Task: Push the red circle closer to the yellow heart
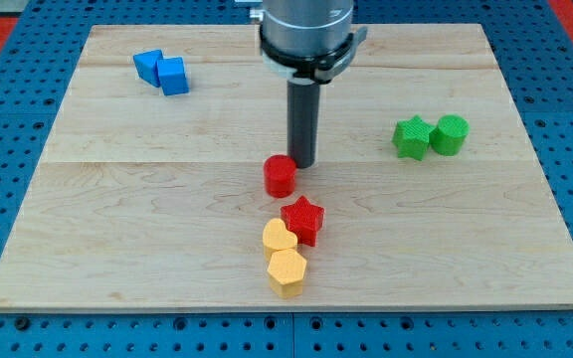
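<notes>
The red circle (280,176) is a short red cylinder near the middle of the wooden board. My tip (302,163) stands just to its upper right, touching or nearly touching it. The yellow heart (279,239) lies below the red circle, toward the view's bottom, with a gap between them. A red star (303,220) sits against the heart's upper right side. A yellow hexagon (287,271) sits right below the heart, touching it.
Two blue blocks (162,71) sit together at the view's top left. A green star (412,137) and a green cylinder (451,134) sit side by side at the right. The board (117,199) lies on a blue perforated table.
</notes>
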Robot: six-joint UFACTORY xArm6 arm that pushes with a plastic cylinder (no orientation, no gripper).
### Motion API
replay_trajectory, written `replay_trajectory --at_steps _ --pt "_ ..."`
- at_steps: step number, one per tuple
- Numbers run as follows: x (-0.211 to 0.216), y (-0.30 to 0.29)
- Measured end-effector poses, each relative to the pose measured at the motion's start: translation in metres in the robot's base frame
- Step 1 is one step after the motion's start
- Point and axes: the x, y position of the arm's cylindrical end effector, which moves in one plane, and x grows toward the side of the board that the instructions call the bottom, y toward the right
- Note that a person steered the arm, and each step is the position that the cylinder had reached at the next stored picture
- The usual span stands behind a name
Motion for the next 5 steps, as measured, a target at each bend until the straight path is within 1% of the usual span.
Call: replay_trajectory --at_steps 1,2,3,5 --pt "0.022 -0.028" --pt "0.005 -0.051" --pt "-0.004 -0.075" --pt "0.05 -0.08"
